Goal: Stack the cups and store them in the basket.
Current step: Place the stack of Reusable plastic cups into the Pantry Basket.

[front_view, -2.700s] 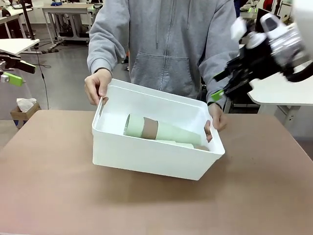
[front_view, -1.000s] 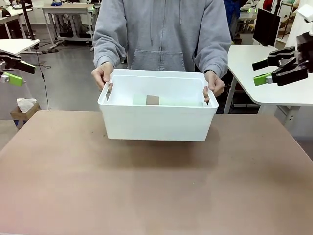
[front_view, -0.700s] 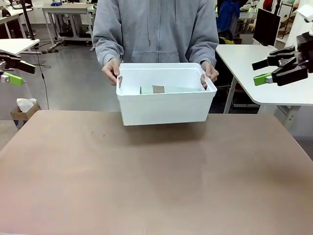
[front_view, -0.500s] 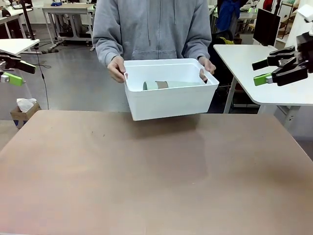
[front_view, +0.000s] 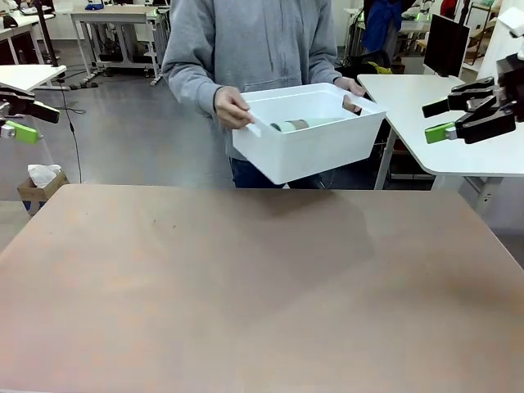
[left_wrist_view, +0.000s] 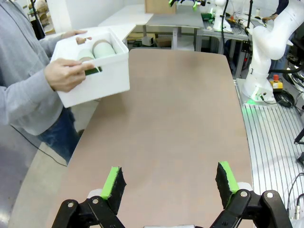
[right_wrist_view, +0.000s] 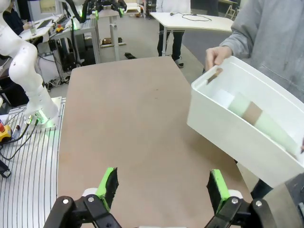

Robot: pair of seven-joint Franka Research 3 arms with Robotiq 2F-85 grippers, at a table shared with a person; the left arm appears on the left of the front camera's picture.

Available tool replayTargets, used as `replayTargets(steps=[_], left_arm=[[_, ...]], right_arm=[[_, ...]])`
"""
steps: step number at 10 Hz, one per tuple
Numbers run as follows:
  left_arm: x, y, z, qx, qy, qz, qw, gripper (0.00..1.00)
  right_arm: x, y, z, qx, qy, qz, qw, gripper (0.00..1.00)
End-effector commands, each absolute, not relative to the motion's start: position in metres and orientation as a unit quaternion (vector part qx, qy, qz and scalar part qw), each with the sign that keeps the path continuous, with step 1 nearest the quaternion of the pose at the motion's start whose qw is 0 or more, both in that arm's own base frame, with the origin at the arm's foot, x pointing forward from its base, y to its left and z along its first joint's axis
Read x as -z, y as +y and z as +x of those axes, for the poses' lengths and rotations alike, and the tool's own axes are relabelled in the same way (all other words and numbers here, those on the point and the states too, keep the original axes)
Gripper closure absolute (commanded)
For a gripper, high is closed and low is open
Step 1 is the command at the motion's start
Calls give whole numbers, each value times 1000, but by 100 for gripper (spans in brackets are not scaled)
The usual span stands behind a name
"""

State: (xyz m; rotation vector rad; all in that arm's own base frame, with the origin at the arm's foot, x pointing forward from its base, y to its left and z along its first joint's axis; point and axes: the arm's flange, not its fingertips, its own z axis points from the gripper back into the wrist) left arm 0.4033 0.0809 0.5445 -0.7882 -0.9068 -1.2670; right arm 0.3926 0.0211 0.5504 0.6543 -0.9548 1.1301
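Note:
A person at the far side holds the white basket [front_view: 307,146] in both hands, lifted off the table and swung toward the far right. The stacked cups [front_view: 304,124], mint green with a tan-brown band, lie on their side inside it. The left wrist view has the basket [left_wrist_view: 97,78] and cups [left_wrist_view: 103,47] at upper left; the right wrist view has the basket [right_wrist_view: 237,137] and cups [right_wrist_view: 254,118] at right. My left gripper [left_wrist_view: 170,183] is open and holds nothing, off the table's left edge [front_view: 31,120]. My right gripper [right_wrist_view: 162,189] is open too, off the right edge [front_view: 435,119].
The brown table [front_view: 262,286] stretches bare between the arms. A white side table [front_view: 467,155] stands behind my right gripper. A small cardboard box with tissue [front_view: 39,183] sits on the floor at far left.
The person lifted the basket with the cups off the table, drew it back and turned it to the right. My right gripper pulled back to the right edge early on, then stayed still.

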Motion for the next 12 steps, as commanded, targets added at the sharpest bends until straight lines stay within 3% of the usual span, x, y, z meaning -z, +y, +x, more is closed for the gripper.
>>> replayTargets(steps=[1, 12], left_arm=[[-547, 79, 402, 555, -400, -349, 640, 0], [-547, 79, 402, 555, -400, -349, 640, 0]], right_arm=[[-553, 22, 392, -501, -435, 299, 686, 0], [-553, 22, 392, -501, -435, 299, 686, 0]])
